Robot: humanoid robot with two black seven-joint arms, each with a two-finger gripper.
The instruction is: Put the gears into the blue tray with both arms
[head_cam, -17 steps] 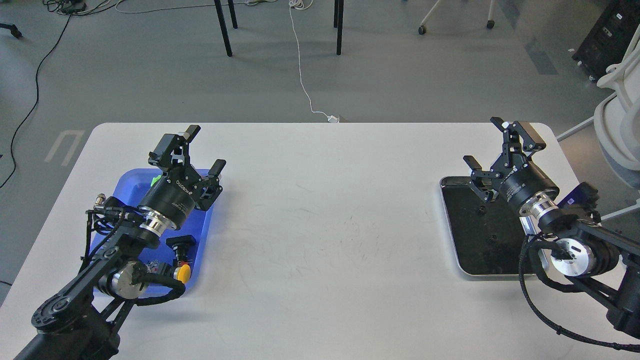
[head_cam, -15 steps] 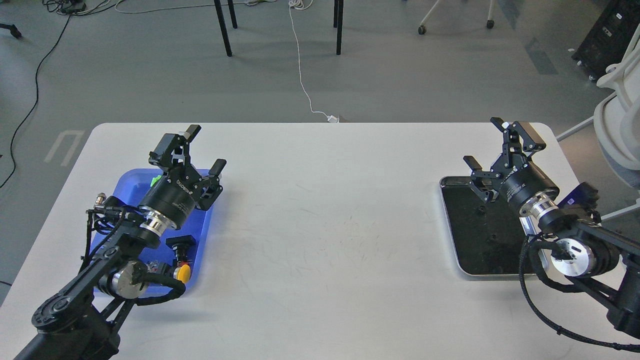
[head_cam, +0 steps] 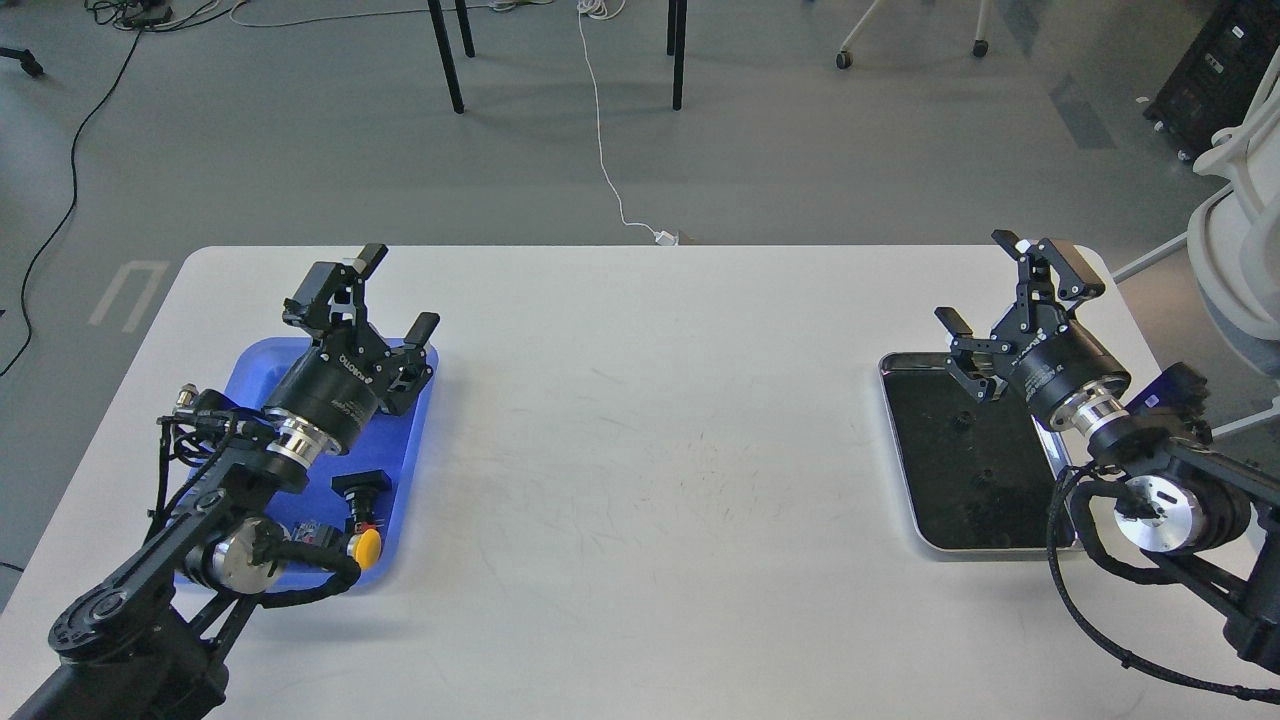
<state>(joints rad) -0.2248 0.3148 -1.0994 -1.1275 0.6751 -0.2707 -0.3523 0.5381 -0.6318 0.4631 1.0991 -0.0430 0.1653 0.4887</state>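
Note:
The blue tray [head_cam: 410, 440] lies at the table's left, mostly covered by my left arm. My left gripper [head_cam: 396, 290] hovers above its far end, open, nothing between the fingers. On the right, small dark gears [head_cam: 962, 421] lie on a black tray with a silver rim [head_cam: 900, 460]; another tiny gear [head_cam: 987, 477] sits nearer me. My right gripper [head_cam: 980, 282] hangs open over that tray's far edge, empty.
Push-button switches lie in the blue tray, one with a black cap [head_cam: 358, 487] and one with a yellow cap [head_cam: 366, 546]. The white table [head_cam: 650, 450] spans between the two trays. Chair legs and cables stand on the floor beyond the far edge.

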